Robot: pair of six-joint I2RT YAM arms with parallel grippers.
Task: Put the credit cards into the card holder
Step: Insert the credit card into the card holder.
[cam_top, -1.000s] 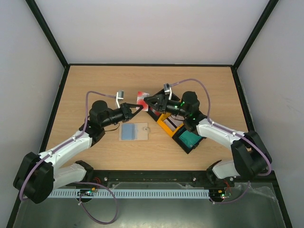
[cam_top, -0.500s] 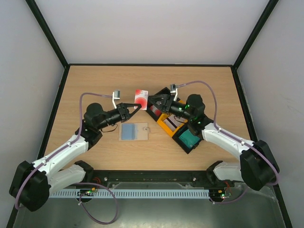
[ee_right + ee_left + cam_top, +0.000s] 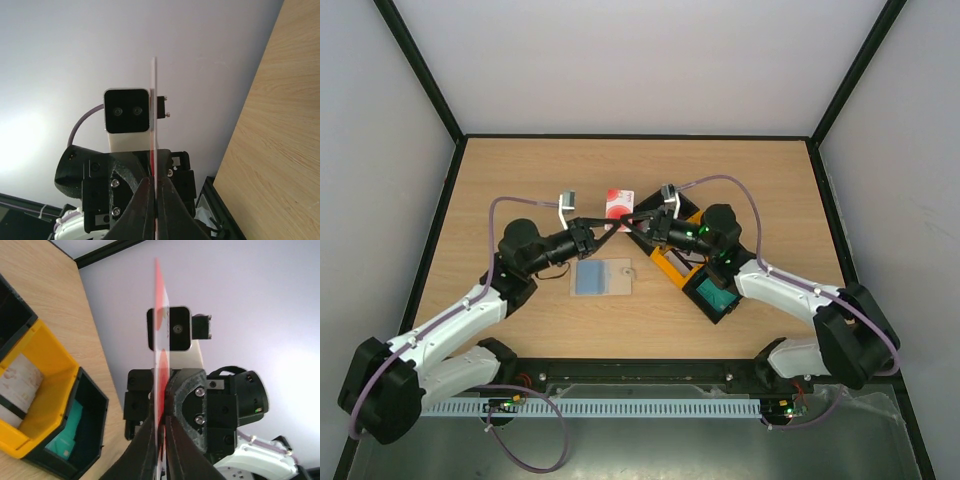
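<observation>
A red-and-white credit card (image 3: 619, 202) stands on edge above the table, between my two grippers. My left gripper (image 3: 612, 223) is just opening at its lower left part and my right gripper (image 3: 629, 222) is shut on its lower right. Each wrist view shows the card edge-on (image 3: 159, 335) (image 3: 153, 115) between the fingers, the left gripper's just opening and the right gripper's closed. The card holder (image 3: 603, 277) lies open and flat just in front, greyish-blue half left, beige half right. A teal card (image 3: 717, 297) and a whitish card (image 3: 17, 376) lie in the tray.
A black-and-yellow three-compartment tray (image 3: 672, 268) sits diagonally under my right arm, right of the card holder. In the left wrist view its yellow wall (image 3: 47, 365) is at lower left. Black frame rails border the wooden table (image 3: 520, 180).
My right gripper, open and slightly back from the card half a second ago, has moved in to the left and shut on it. The left gripper kept its hold until now and is just starting to let go.
</observation>
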